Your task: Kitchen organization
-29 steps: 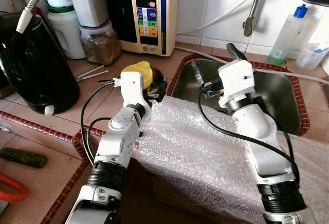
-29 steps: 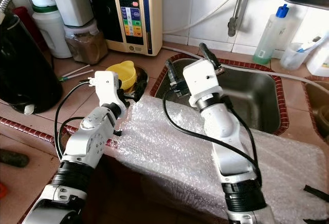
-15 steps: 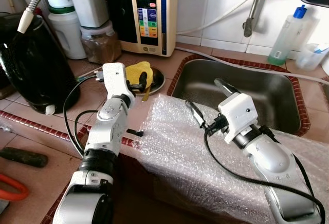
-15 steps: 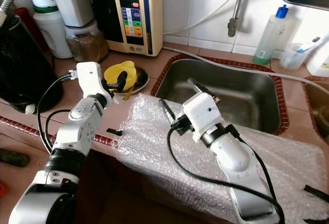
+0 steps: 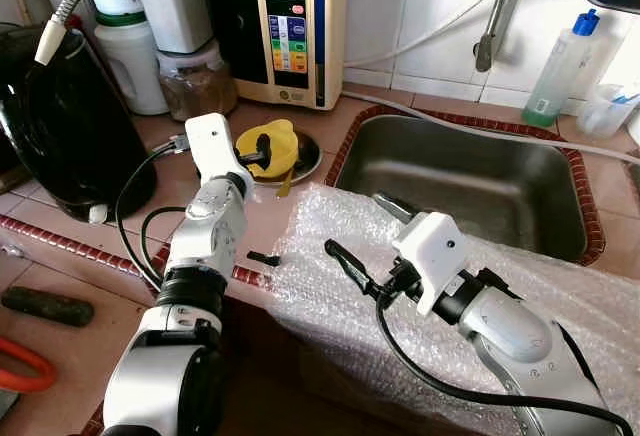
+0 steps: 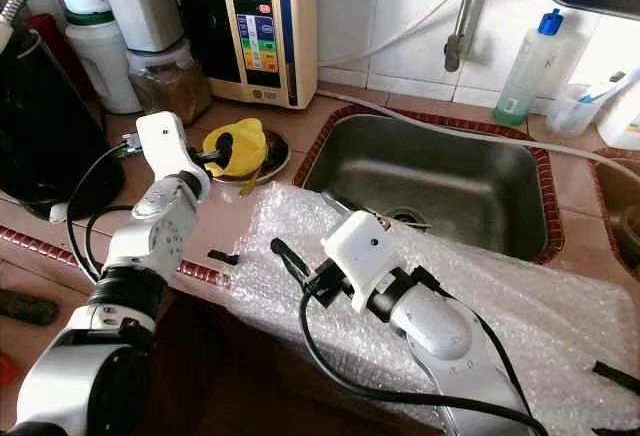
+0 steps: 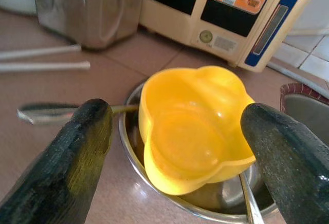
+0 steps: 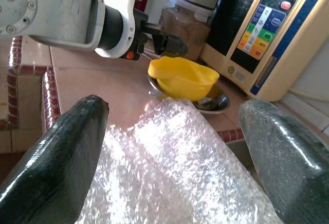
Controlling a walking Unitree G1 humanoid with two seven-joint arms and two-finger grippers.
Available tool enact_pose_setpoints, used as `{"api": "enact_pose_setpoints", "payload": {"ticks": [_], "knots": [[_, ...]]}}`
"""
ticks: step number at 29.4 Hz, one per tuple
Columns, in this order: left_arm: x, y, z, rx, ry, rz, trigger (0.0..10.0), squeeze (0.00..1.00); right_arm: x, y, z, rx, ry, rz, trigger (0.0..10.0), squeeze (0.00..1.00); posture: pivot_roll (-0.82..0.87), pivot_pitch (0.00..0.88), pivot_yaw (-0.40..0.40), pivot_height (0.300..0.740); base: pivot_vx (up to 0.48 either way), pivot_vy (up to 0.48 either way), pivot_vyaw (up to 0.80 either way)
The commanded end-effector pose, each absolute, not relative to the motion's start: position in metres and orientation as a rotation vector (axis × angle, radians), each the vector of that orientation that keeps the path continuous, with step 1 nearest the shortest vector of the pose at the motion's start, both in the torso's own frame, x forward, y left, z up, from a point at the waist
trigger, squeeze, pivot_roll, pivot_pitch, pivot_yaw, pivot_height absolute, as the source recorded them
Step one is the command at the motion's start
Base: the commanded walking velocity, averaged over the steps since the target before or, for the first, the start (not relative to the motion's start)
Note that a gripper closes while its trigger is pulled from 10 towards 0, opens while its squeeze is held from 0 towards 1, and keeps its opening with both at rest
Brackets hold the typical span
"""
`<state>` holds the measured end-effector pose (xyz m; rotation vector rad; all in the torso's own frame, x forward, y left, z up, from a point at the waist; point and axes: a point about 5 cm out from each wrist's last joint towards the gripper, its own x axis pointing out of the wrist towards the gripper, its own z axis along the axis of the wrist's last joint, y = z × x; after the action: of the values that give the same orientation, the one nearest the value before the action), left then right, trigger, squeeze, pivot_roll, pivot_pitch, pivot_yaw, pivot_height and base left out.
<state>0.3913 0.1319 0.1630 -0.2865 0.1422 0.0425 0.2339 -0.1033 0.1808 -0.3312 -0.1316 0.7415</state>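
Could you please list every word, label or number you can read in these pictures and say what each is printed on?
"LeveLuk": brand at the top of the cream water ionizer against the wall, small, so a best reading.
Coloured button labels on its panel: too small to read.
Label on the clear bottle by the sink: unreadable.

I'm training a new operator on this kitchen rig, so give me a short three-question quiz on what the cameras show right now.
1. True or false: the left gripper is clamped shut on the yellow bowl.
2. What does the yellow bowl sit in?
A. the sink
B. a metal dish
C. the bubble wrap
3. Fill in: the right gripper hovers open above the ____.

Key
1. False: its fingers are spread either side of the bowl, not touching it.
2. B, the metal dish on the counter.
3. Bubble wrap, in front of the sink.
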Motion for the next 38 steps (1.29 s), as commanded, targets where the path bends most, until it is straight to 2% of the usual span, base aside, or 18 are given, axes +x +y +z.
{"api": "enact_pose_setpoints", "payload": {"ticks": [1,8,9,10,11,12,15,38], "knots": [[0.394,0.132,0.166,-0.314,0.156,0.047,10.0,0.0,0.23,-0.1,0.185,-0.333,-0.141,0.76,10.0,0.0,-0.08,0.0,0.078,0.74,0.0,0.0,0.0],[0.397,0.126,0.158,-0.312,0.235,0.026,10.0,0.0,0.228,-0.099,0.182,-0.336,-0.129,0.764,10.0,0.0,-0.07,0.0,0.086,0.74,0.0,0.0,0.0],[0.397,0.126,0.157,-0.314,0.244,0.025,8.7,0.0,0.227,-0.099,0.182,-0.336,-0.129,0.764,10.0,0.0,-0.07,0.0,0.086,0.74,0.0,0.0,0.0],[0.396,0.125,0.155,-0.317,0.255,0.023,8.1,0.0,0.227,-0.098,0.181,-0.337,-0.129,0.764,10.0,0.0,-0.07,0.0,0.085,0.74,0.0,0.0,0.0],[0.396,0.125,0.154,-0.331,0.264,0.024,6.4,0.0,0.227,-0.098,0.181,-0.336,-0.128,0.765,10.0,0.0,-0.07,0.0,0.086,0.74,0.0,0.0,0.0],[0.396,0.125,0.153,-0.342,0.27,0.024,6.4,0.0,0.227,-0.098,0.181,-0.336,-0.128,0.765,10.0,0.0,-0.07,0.0,0.086,0.74,0.0,0.0,0.0],[0.396,0.125,0.151,-0.353,0.28,0.024,0.0,0.0,0.228,-0.098,0.181,-0.341,-0.126,0.767,10.0,0.0,-0.07,0.0,0.085,0.74,0.0,0.0,0.0],[0.396,0.134,0.144,-0.434,0.331,0.068,0.0,0.0,0.23,-0.096,0.178,-0.354,-0.125,0.767,10.0,0.0,-0.07,0.0,0.084,0.74,0.0,0.0,0.0]]}}
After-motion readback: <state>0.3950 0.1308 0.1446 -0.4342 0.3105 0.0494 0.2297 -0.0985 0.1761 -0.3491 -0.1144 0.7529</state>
